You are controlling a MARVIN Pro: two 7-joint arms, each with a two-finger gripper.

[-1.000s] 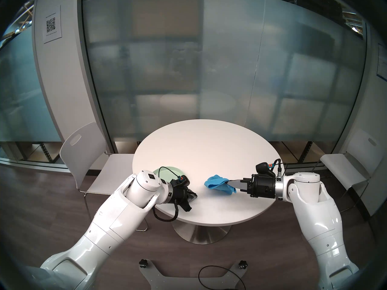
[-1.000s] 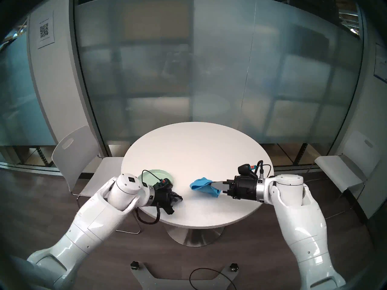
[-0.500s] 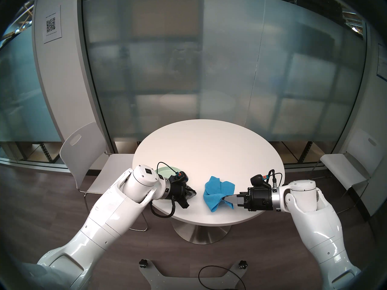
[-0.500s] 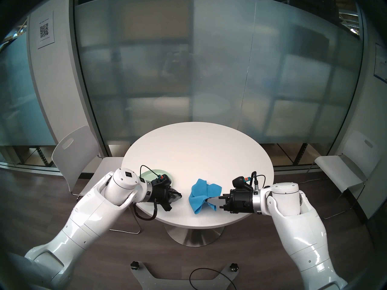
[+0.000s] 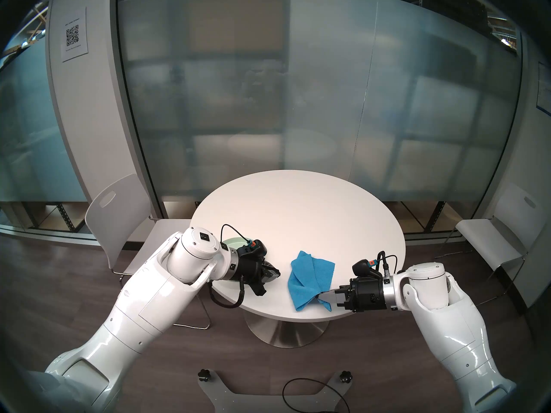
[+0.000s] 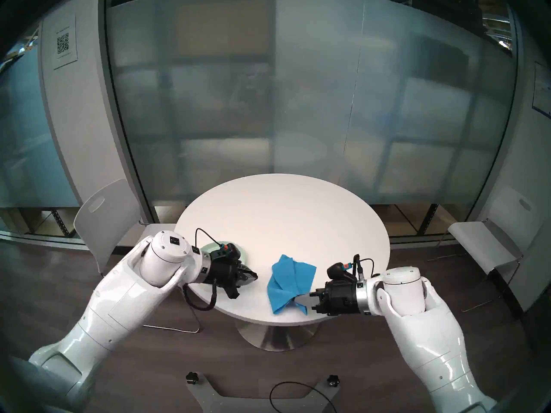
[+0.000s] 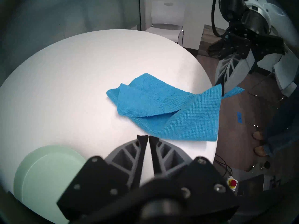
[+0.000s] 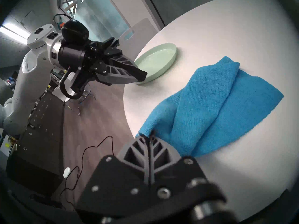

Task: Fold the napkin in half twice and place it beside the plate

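The blue napkin [image 5: 310, 279] lies loosely doubled over on the white round table [image 5: 298, 212], right of centre near the front edge; it also shows in the wrist views [image 7: 161, 105] [image 8: 218, 105]. My right gripper [image 5: 320, 296] [image 8: 148, 135] is shut on the napkin's near corner and holds it just above the table. The mint-green plate [image 5: 235, 243] [image 7: 48, 168] [image 8: 157, 62] sits at the table's left and is mostly hidden behind my left wrist in the head views. My left gripper [image 5: 277, 274] [image 7: 147, 137] is shut and empty, between the plate and the napkin.
A white chair [image 5: 119, 212] stands left of the table and another [image 5: 492, 239] to the right. Frosted glass walls stand behind. A grey base plate with a black cable [image 5: 313, 394] lies on the floor in front.
My right gripper has pulled the napkin toward the table's front edge, and the bunched cloth has spread out. My left arm has shifted slightly and covers more of the plate.
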